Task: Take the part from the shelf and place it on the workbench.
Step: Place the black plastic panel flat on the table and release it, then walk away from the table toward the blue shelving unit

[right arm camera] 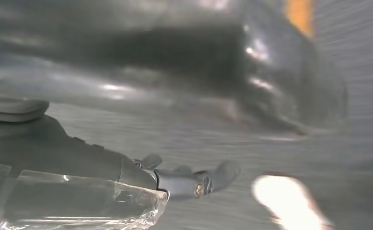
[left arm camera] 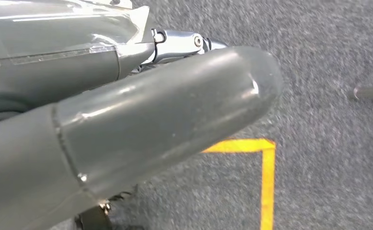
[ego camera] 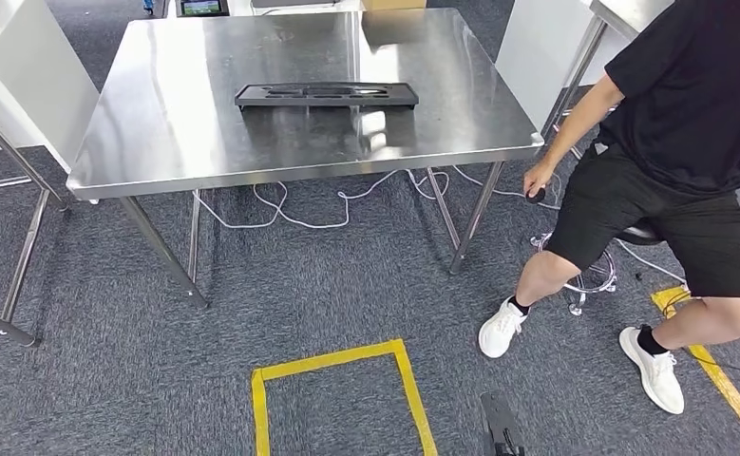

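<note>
Blurred robot hand [right arm camera: 175,179] above floor [right arm camera: 361,72]

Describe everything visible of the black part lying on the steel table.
The black part is a long, flat, roughly rectangular piece, matte like plastic, with elongated cutouts along its top face. It lies flat near the middle of the steel table, long side across the view, its reflection showing in the polished top. Nothing else touches it; no hand is on it.

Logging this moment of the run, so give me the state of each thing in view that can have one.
black part: lying flat on the workbench, nothing touching it.
workbench: standing, bearing the part.
left hand: hanging over the carpet, holding nothing visible.
right hand: blurred, cannot tell.
person: seated on a stool beside the workbench.
</note>
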